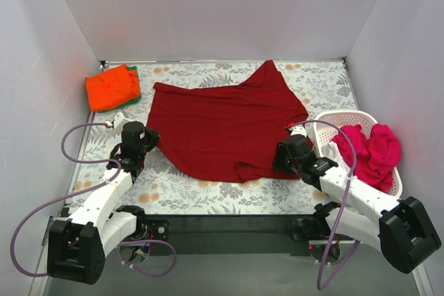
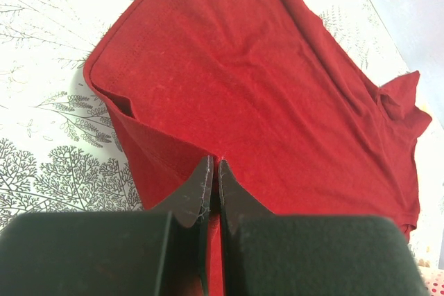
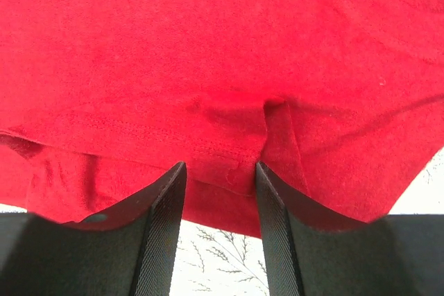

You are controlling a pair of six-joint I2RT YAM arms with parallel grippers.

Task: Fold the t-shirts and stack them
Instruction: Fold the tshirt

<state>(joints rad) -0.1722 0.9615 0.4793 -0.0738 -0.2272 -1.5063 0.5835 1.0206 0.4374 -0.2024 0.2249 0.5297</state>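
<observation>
A large dark crimson t-shirt (image 1: 229, 129) lies spread out on the floral table, one sleeve pointing to the back. My left gripper (image 1: 152, 143) is at its left edge. In the left wrist view that gripper (image 2: 214, 161) is shut, with the crimson t-shirt (image 2: 263, 81) pinched between the fingers. My right gripper (image 1: 281, 159) is at the shirt's near right corner. In the right wrist view it (image 3: 220, 166) stands open, the hem of the crimson shirt (image 3: 222, 46) lying between the fingertips. A folded orange t-shirt (image 1: 111, 86) rests on a green one (image 1: 134, 74) at the back left.
A white basket (image 1: 347, 117) at the right holds magenta-pink t-shirts (image 1: 374, 150), just beside the right arm. White walls close the table on three sides. Purple cables loop from both arms near the front edge.
</observation>
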